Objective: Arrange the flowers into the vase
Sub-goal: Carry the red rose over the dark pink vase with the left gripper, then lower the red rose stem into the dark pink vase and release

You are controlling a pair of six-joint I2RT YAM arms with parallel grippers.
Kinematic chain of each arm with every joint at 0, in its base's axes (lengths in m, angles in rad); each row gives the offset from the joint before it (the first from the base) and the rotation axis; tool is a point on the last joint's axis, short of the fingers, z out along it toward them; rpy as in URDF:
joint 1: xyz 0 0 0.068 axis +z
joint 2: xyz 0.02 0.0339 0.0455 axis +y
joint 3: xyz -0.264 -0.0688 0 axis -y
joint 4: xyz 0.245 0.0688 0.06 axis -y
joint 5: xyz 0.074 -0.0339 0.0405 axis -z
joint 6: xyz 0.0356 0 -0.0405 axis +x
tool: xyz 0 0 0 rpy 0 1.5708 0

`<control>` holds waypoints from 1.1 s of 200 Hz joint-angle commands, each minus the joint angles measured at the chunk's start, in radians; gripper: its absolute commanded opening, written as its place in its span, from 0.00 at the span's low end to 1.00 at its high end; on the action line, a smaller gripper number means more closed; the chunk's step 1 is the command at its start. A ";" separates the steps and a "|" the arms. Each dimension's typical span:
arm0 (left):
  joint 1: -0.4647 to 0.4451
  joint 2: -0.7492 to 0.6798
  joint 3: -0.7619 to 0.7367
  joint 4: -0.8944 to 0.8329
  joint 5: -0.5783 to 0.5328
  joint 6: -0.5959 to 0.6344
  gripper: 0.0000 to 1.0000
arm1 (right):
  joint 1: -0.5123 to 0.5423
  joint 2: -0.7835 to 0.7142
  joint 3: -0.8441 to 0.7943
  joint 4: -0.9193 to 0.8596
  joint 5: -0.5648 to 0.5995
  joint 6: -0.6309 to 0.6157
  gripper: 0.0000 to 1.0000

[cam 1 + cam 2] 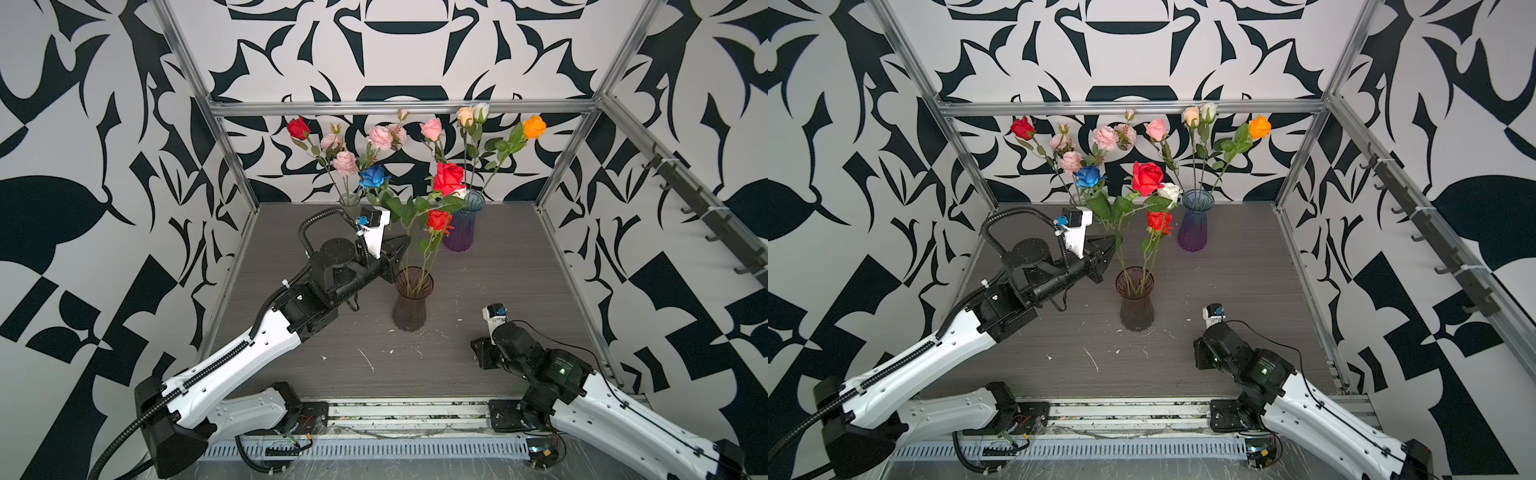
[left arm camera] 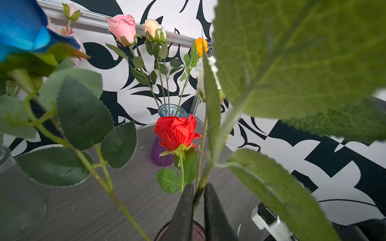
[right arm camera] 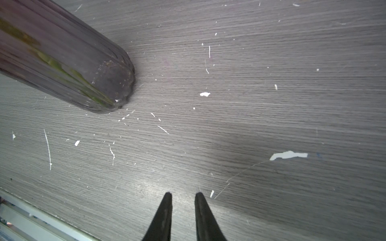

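Left claw is seen narrowly parted about a stem above the dark vase; grip cannot be told. Right claw is held parted, empty, over desk.

Left arm stretches forward, raised, left gripper nearly closed; right arm folds low, right gripper slightly parted.

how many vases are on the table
3: a clear vase at the back left, a blue-to-purple vase at the back right, and a dark smoky vase at front centre. No other vase shows, though the leaves could hide something small.
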 commanded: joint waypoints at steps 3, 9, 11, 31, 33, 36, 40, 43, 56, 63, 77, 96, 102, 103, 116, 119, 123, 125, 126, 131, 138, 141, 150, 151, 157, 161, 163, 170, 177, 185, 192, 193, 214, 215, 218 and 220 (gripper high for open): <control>-0.002 -0.015 -0.014 0.001 -0.013 -0.010 0.15 | 0.004 0.005 0.023 0.012 0.019 0.005 0.24; -0.002 -0.015 -0.015 0.001 -0.013 -0.011 0.16 | 0.004 0.005 0.023 0.012 0.019 0.005 0.24; -0.002 -0.016 -0.016 0.001 -0.013 -0.011 0.16 | 0.004 0.005 0.023 0.012 0.019 0.005 0.24; -0.002 -0.020 -0.018 0.001 -0.020 -0.014 0.22 | 0.003 0.004 0.023 0.010 0.019 0.005 0.24; -0.002 -0.021 -0.019 0.001 -0.022 -0.014 0.23 | 0.003 0.004 0.023 0.010 0.019 0.005 0.24; -0.002 -0.021 -0.020 0.001 -0.024 -0.015 0.24 | 0.003 0.004 0.023 0.010 0.019 0.005 0.24; -0.002 -0.024 -0.022 0.001 -0.026 -0.014 0.24 | 0.004 0.002 0.023 0.010 0.018 0.005 0.24; -0.002 -0.024 -0.022 0.002 -0.026 -0.014 0.25 | 0.003 0.002 0.023 0.010 0.018 0.005 0.24; -0.002 -0.029 -0.025 0.003 -0.029 -0.015 0.24 | 0.003 0.001 0.023 0.009 0.019 0.007 0.24; -0.002 -0.030 -0.025 0.003 -0.029 -0.015 0.24 | 0.003 0.000 0.023 0.009 0.019 0.007 0.24; -0.002 -0.033 -0.026 0.003 -0.031 -0.015 0.24 | 0.003 0.000 0.023 0.009 0.018 0.007 0.24; -0.002 -0.034 -0.028 0.001 -0.031 -0.017 0.25 | 0.004 -0.001 0.023 0.009 0.019 0.007 0.24; -0.002 -0.036 -0.028 0.001 -0.032 -0.017 0.24 | 0.004 0.000 0.023 0.009 0.018 0.007 0.24; -0.002 -0.035 -0.028 0.001 -0.032 -0.017 0.24 | 0.004 0.000 0.022 0.009 0.019 0.007 0.24; -0.002 -0.035 -0.029 0.001 -0.031 -0.018 0.24 | 0.003 -0.001 0.023 0.009 0.018 0.007 0.24; -0.002 -0.036 -0.029 0.000 -0.031 -0.018 0.24 | 0.003 0.000 0.023 0.009 0.019 0.007 0.24; -0.002 -0.036 -0.029 0.000 -0.030 -0.018 0.24 | 0.003 -0.001 0.023 0.009 0.019 0.007 0.24; -0.002 -0.035 -0.029 0.000 -0.031 -0.018 0.24 | 0.003 -0.001 0.023 0.009 0.019 0.007 0.24; -0.002 -0.036 -0.030 0.000 -0.031 -0.019 0.24 | 0.003 -0.001 0.023 0.009 0.019 0.007 0.24; -0.002 -0.036 -0.030 0.000 -0.032 -0.019 0.24 | 0.004 -0.001 0.023 0.009 0.019 0.007 0.24; -0.002 -0.036 -0.030 0.001 -0.034 -0.019 0.24 | 0.003 -0.002 0.023 0.009 0.019 0.007 0.24; -0.002 -0.036 -0.031 0.000 -0.034 -0.020 0.25 | 0.003 -0.002 0.022 0.009 0.019 0.007 0.24; -0.002 -0.036 -0.032 0.001 -0.036 -0.020 0.24 | 0.004 -0.002 0.021 0.009 0.019 0.007 0.24; -0.002 -0.036 -0.032 0.001 -0.035 -0.020 0.24 | 0.003 -0.002 0.021 0.009 0.019 0.007 0.24; -0.002 -0.036 -0.031 0.000 -0.035 -0.020 0.24 | 0.004 -0.002 0.023 0.009 0.019 0.007 0.24; -0.002 -0.036 -0.032 0.000 -0.035 -0.020 0.24 | 0.004 -0.003 0.023 0.009 0.019 0.007 0.24; -0.002 -0.035 -0.030 0.000 -0.035 -0.019 0.24 | 0.003 -0.002 0.023 0.009 0.019 0.007 0.24; -0.002 -0.036 -0.030 0.000 -0.035 -0.021 0.24 | 0.004 -0.001 0.023 0.009 0.019 0.007 0.24; -0.002 -0.035 -0.031 0.000 -0.033 -0.020 0.24 | 0.003 -0.001 0.023 0.009 0.019 0.007 0.24; -0.002 -0.033 -0.030 0.000 -0.026 -0.023 0.26 | 0.003 -0.001 0.022 0.009 0.018 0.007 0.24; -0.002 -0.030 -0.030 0.003 -0.010 -0.023 0.34 | 0.003 -0.002 0.021 0.009 0.019 0.007 0.24; -0.002 -0.029 -0.029 0.004 -0.006 -0.023 0.35 | 0.003 -0.002 0.021 0.009 0.019 0.007 0.24; -0.002 -0.007 -0.014 0.002 0.095 -0.006 0.50 | 0.004 -0.001 0.023 0.009 0.020 0.007 0.24; -0.002 -0.004 -0.013 0.001 0.101 -0.005 0.51 | 0.004 0.000 0.022 0.009 0.020 0.007 0.24; -0.002 0.001 -0.009 -0.002 0.117 -0.002 0.52 | 0.004 -0.001 0.023 0.009 0.020 0.007 0.24; -0.002 0.003 -0.005 -0.006 0.124 0.000 0.53 | 0.003 -0.001 0.023 0.009 0.020 0.007 0.24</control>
